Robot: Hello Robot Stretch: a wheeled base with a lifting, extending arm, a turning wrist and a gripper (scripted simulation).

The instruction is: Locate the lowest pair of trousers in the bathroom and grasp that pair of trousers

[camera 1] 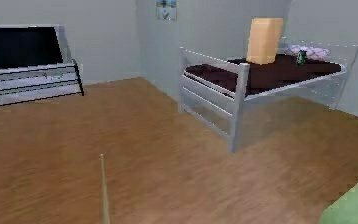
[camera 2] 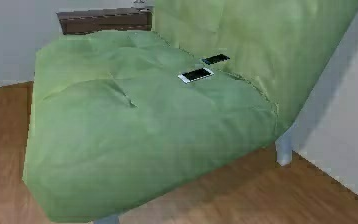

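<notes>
The forward view looks into a bedroom with a wooden floor (camera 1: 107, 140). A grey metal-framed bed (camera 1: 249, 85) with a dark mattress stands at the right. On it sit a tan box (camera 1: 264, 40), a small green thing (camera 1: 301, 58) and a pale crumpled heap (camera 1: 312, 50) near the far end.
A flat television (camera 1: 23, 45) rests on a low metal stand (camera 1: 37, 82) at the forward view's left. A picture (camera 1: 167, 9) hangs on the back wall. In the arm side view a green futon (camera 2: 147, 110) lies close by, with two phones (camera 2: 196, 75) (camera 2: 216, 59) on it and a dark shelf (camera 2: 102, 18) behind.
</notes>
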